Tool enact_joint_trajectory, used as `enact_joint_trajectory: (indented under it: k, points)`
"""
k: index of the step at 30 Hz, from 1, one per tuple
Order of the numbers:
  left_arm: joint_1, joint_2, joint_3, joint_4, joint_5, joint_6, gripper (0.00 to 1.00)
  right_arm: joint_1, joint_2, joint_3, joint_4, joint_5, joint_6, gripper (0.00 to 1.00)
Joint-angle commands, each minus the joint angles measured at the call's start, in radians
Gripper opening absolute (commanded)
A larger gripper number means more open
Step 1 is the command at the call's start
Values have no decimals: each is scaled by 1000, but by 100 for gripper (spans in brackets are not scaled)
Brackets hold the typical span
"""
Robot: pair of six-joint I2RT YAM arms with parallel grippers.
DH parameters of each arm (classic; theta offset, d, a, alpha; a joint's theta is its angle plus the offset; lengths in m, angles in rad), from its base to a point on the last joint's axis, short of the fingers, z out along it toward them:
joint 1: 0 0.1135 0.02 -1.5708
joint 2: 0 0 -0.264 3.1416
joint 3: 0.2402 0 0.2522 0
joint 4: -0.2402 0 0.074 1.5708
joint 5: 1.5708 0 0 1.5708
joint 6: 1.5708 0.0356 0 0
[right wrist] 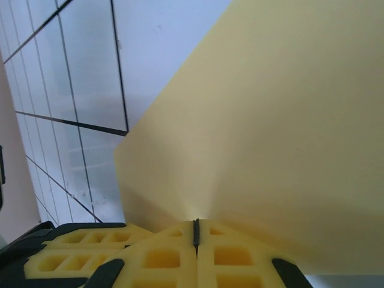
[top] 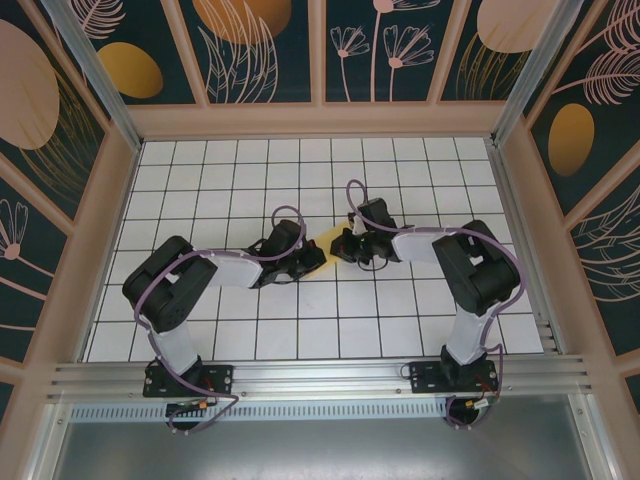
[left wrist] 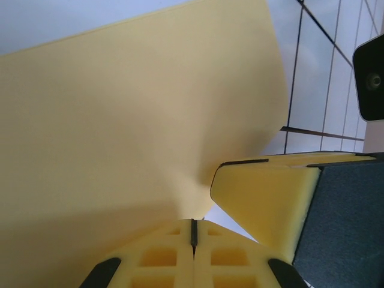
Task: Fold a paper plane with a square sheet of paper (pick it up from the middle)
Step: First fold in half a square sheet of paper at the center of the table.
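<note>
The left gripper (left wrist: 193,235) and the right gripper (right wrist: 195,233) are each pressed together on the square sheet of paper (top: 328,240), pinching it almost side by side at the middle of the top view, above the tiled table (top: 250,320). The pick-up from the middle looks made; the first centre fold would need both pinches firm and the halves drawn even.

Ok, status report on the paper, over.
Left gripper shut on the yellow sheet. Right gripper shut on it too. Sheet spans between them. Nothing in the way.
</note>
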Motion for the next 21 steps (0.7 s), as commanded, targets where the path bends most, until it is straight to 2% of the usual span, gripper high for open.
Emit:
enact_joint_trajectory:
  k: [1,11,21]
  points:
    - [-5,27,22,-30,23,18,7,3,24,10,-7,-14,-21,0]
    - [-6,36,6,-53,17,24,7,3,33,-30,1,-3,-34,0]
    - [-4,49,-31,-61,11,22,7,-3,-12,-112,102,-11,-61,0]
